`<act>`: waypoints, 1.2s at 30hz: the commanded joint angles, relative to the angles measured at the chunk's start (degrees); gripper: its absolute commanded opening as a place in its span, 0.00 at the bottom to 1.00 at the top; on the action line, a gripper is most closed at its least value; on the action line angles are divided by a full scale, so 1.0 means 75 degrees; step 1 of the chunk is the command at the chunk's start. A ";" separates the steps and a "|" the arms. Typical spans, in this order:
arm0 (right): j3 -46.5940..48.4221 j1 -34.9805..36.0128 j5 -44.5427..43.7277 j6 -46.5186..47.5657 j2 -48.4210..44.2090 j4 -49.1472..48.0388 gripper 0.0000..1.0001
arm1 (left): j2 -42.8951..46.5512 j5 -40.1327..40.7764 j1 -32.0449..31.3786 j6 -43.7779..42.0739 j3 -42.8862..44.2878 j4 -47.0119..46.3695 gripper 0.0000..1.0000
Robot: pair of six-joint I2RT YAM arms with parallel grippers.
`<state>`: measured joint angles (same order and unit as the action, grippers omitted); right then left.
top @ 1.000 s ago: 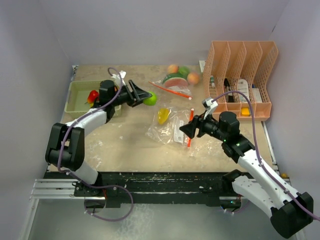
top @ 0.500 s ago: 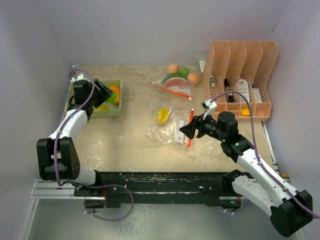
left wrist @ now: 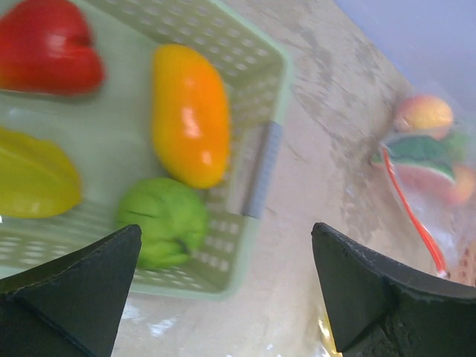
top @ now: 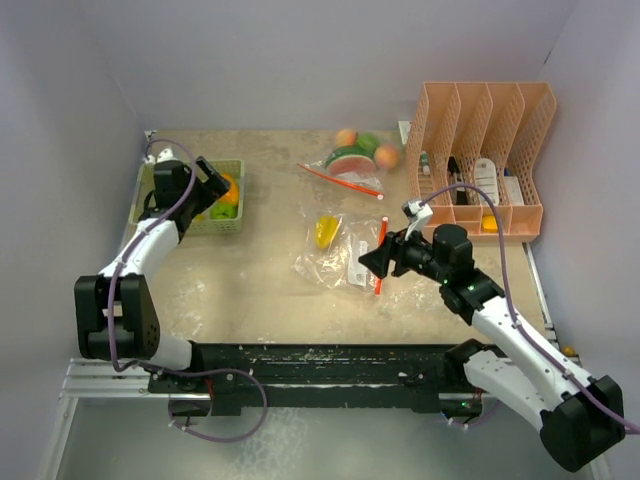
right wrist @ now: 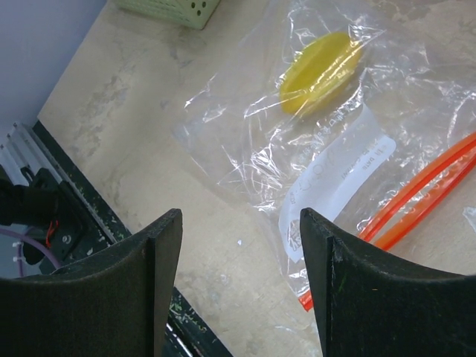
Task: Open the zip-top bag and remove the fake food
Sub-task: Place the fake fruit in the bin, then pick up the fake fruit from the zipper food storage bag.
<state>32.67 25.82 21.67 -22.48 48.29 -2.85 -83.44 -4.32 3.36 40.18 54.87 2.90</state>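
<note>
Tools first: left tool is spread wide with nothing in it, hanging over the green basket at the far left of the tabletop; a green piece, an orange piece, a red piece and a yellow chunk are lying in that basket, so those look done to me. Right tool has its jaws partly apart and empty too, hovering well above the zip-top bag, not touching it as far as I can see.

That bag lies flat mid-tabletop with one yellow piece inside, up toward the end away from the orange zip strip; can't tell if the zip is open or sealed.

Handling-wise: my guess is the bag is thin, crinkly film, super light and slippery, so it'll slide or bunch instead of resisting; the zip strip is the stiffest bit and I'd pinch a lip right there, one tool per side. The yellow piece looks like hard glossy plastic, light and rounded, likely to squirt out of a sloppy pinch; grab it across its narrow middle.

A second bag with watermelon and peachy pieces sits at the far side, untouched.
</note>
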 commanded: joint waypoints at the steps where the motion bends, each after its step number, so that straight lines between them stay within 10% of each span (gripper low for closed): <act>1: -0.0092 -0.0015 -0.0772 -0.0717 0.0320 -0.0397 0.63 | 0.0503 -0.0208 -0.1256 -0.0438 0.0194 -0.0438 0.99; 8: -0.0372 -0.0297 -0.2420 -0.2058 0.0416 -0.0225 0.36 | -0.0010 -0.0549 -0.3132 -0.0093 -0.0298 -0.0916 0.99; 24: -0.1226 -0.1625 -0.1589 -0.2817 0.1239 -0.0879 0.34 | -0.1724 -0.1333 -0.4370 -0.0179 -0.0151 -0.1797 1.00; 36: -0.1046 -0.1662 -0.1187 -0.2689 0.2996 -0.2348 0.00 | -0.1847 -0.1512 -0.4723 -0.0165 -0.0011 -0.1933 0.08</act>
<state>23.09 13.74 10.52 -43.57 68.18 -13.80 -98.52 -14.04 -31.70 39.77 52.69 -8.62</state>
